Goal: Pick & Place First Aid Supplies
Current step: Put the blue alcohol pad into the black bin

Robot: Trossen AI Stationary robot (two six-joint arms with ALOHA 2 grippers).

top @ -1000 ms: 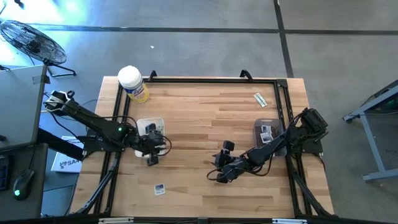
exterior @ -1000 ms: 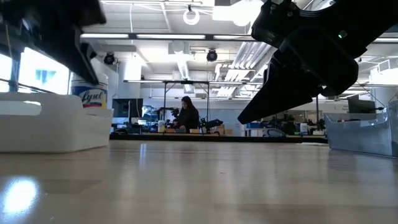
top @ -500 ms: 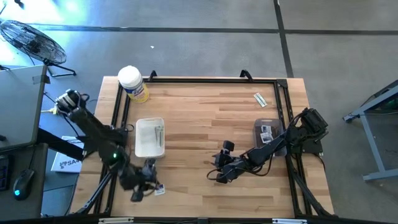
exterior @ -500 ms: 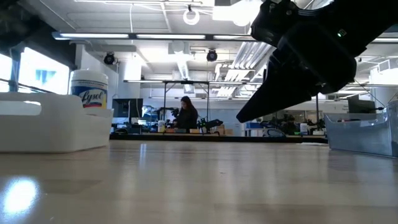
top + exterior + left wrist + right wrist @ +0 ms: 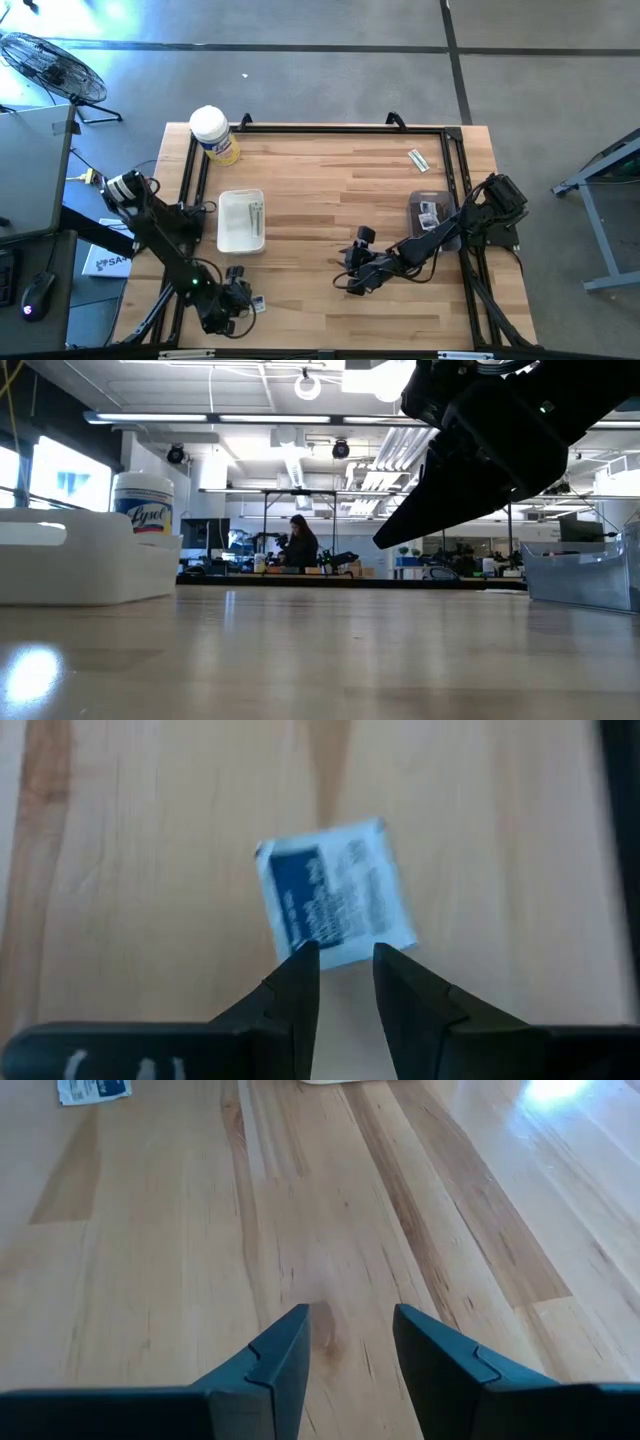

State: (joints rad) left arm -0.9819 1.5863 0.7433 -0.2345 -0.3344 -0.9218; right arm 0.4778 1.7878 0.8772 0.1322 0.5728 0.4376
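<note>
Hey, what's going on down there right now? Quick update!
Left pincer open, poised over a white-and-blue packet near the table's front edge. Right pincer open, empty, waiting mid-table. Nothing in the way.

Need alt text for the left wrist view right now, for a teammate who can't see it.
The left gripper, fingers open, hovers over a white square packet with dark blue print lying flat on the bare wooden table.
</note>
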